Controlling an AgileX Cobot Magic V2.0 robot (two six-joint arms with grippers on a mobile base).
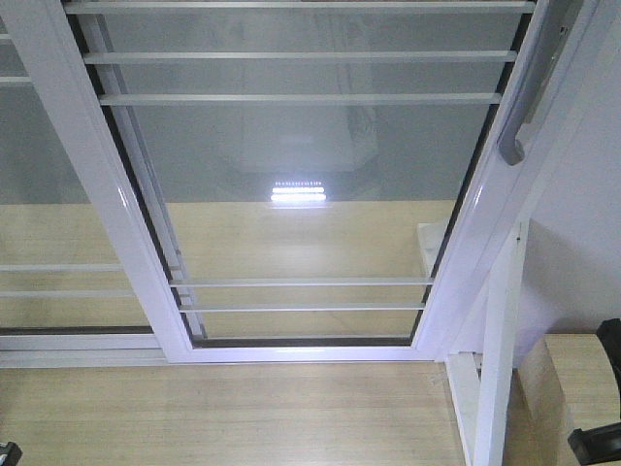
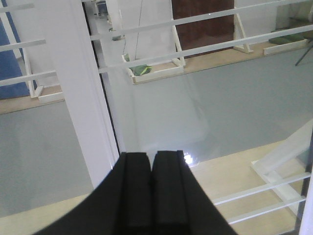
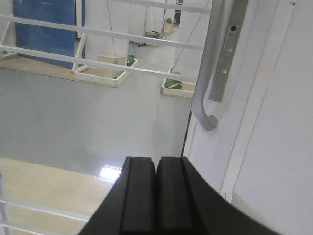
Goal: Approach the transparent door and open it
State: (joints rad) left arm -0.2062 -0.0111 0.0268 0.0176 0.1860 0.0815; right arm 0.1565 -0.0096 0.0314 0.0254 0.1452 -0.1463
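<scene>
transparent door (image 1: 291, 194) straight ahead, fills front view. its grey handle (image 3: 211, 73) on right edge, up and right of right end effector (image 3: 156, 164), not touching. right one pressed together, gripping nothing; left end effector (image 2: 152, 157) same, facing glass beside white frame post (image 2: 73, 88). 2nd glass panel (image 1: 44, 194) off left, wooden floor (image 1: 223, 417) below.

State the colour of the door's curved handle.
Grey handle, clearest in the right wrist view.
</scene>
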